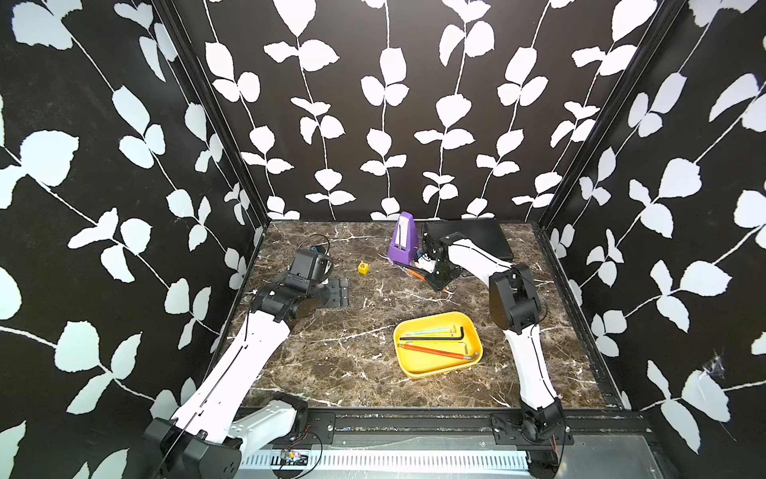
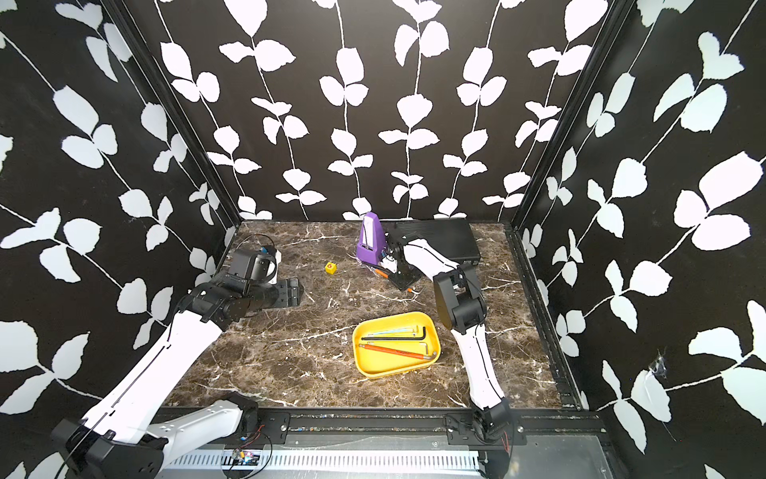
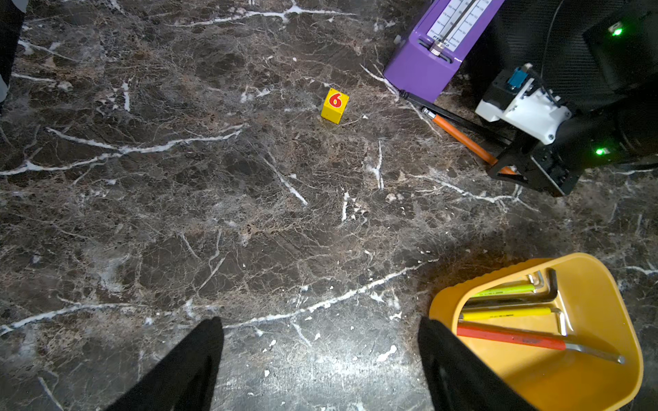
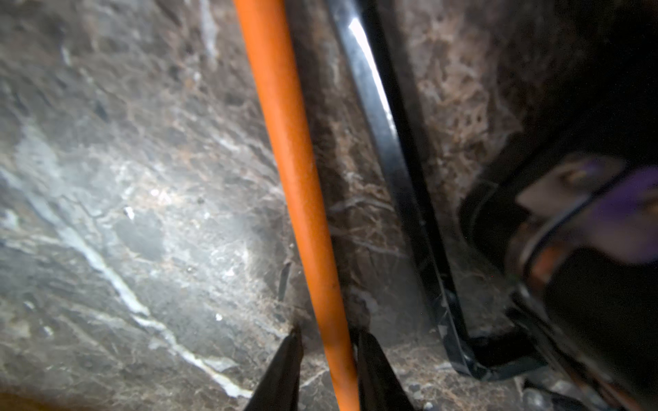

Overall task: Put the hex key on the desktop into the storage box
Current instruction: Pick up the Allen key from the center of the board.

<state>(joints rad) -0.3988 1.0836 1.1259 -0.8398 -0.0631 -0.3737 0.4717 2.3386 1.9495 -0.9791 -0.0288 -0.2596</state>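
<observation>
Your right end effector (image 4: 325, 356) was down at the dark brown marble-look tabletop (image 4: 124, 213), by the purple plastic metronome (image 1: 401, 244). Its fingers sat close on each side of the orange-sleeved metal hex key (image 4: 295, 160); I could not tell if they squeezed it. The key lay well apart from the shallow yellow plastic storage box (image 1: 414, 361). Your left end effector (image 3: 319, 322) was wide open and held nothing.

Right pincer (image 4: 328, 336) straddles orange hex key (image 4: 295, 170) on desktop (image 4: 142, 213).
</observation>
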